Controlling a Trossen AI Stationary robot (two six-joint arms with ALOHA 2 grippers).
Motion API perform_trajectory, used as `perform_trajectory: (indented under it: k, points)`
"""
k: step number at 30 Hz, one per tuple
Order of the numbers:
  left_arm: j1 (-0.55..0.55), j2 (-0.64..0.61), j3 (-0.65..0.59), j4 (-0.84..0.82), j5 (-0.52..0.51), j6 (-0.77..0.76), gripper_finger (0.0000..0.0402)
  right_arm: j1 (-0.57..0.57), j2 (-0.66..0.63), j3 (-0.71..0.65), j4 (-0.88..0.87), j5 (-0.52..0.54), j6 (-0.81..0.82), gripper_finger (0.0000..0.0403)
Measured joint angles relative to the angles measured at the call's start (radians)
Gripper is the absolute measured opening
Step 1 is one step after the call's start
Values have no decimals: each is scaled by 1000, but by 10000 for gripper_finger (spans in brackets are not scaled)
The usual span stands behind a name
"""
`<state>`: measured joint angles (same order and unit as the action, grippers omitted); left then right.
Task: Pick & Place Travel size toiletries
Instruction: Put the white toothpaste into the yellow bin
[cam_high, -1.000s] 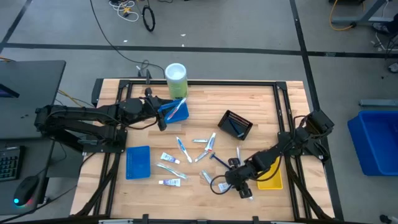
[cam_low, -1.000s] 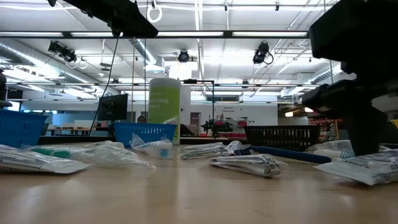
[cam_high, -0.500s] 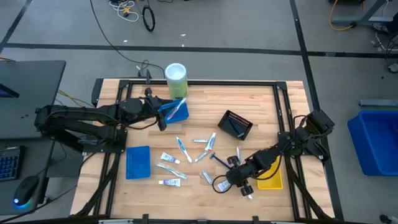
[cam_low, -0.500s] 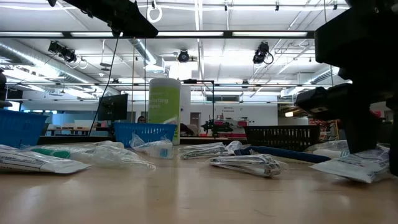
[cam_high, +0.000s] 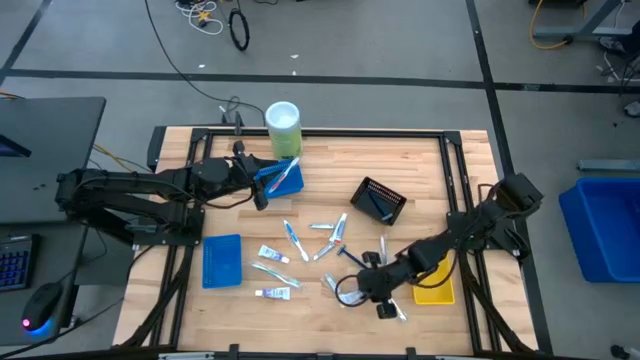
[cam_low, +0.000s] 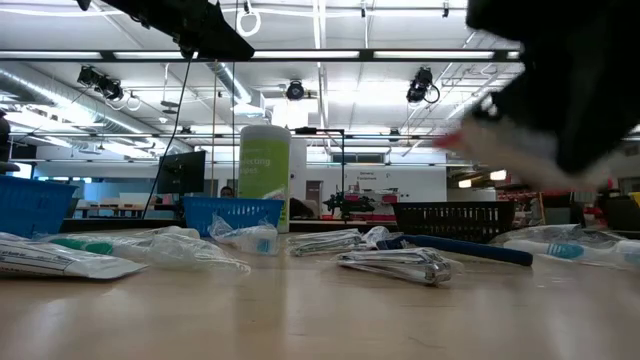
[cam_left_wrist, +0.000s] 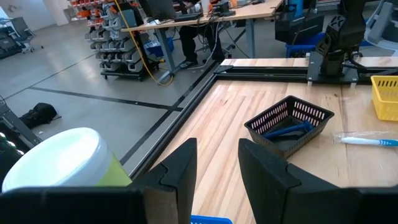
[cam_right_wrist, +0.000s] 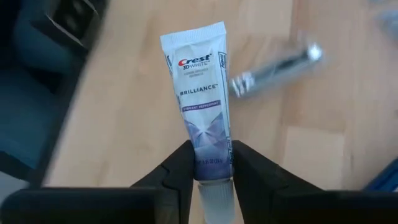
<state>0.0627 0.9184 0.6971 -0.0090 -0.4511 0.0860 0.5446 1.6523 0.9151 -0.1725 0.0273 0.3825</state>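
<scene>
R gripper (cam_right_wrist: 210, 163) is clamped on a small white toothpaste tube (cam_right_wrist: 201, 99), fingers pinching its lower end, cap showing btwn them. In the last 0.5 s it has gone from sitting low on the tabletop among the items to lifted: low view now shows only a dark blur w/ a pale streak up high at the right, and the wrapped item it stood over a moment ago lies uncovered on the wood. From above, R gripper (cam_high: 385, 297) has also shifted slightly to the left, near the yellow tray (cam_high: 437, 291).

Meaning, as I read it: pick is done for 1 tube, transport phase starting. Destination can't be told yet.

A wrapped nail clipper lies on the table beyond the tube.

L gripper (cam_left_wrist: 216, 163) hovers w/ fingers parted at the far-left part of the table, beside the green-and-white cylinder (cam_high: 283, 127) and a blue tray (cam_high: 287, 178); unchanged, waiting. Black basket (cam_high: 379, 201) already holds some blue items. Remaining toiletries (cam_high: 300, 245) sit scattered mid-table.
</scene>
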Motion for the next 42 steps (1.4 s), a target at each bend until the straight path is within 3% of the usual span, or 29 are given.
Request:
perform_trajectory:
  k: [5, 12, 19, 25, 31, 39, 42]
  points:
    - [0, 0, 0, 0, 0, -2, 128, 2, -92, 128, -317, 52, 111, 100]
    - [0, 0, 0, 0, 0, -1, 128, 21, -221, 193, -689, -10, 652, 100]
    - [0, 0, 0, 0, 0, -2, 128, 161, -289, 193, -897, -48, 1036, 98]
    - [0, 0, 0, 0, 0, -3, 128, 303, -287, 179, -975, -82, 1317, 100]
    - [0, 0, 0, 0, 0, -3, 128, 374, -286, 69, -964, -6, 1587, 103]
    - [0, 0, 0, 1, 0, -29, 128, 347, -285, -92, -863, -7, 1674, 112]
    - [0, 0, 0, 2, 0, -30, 128, 327, -285, -119, -820, -61, 1653, 125]
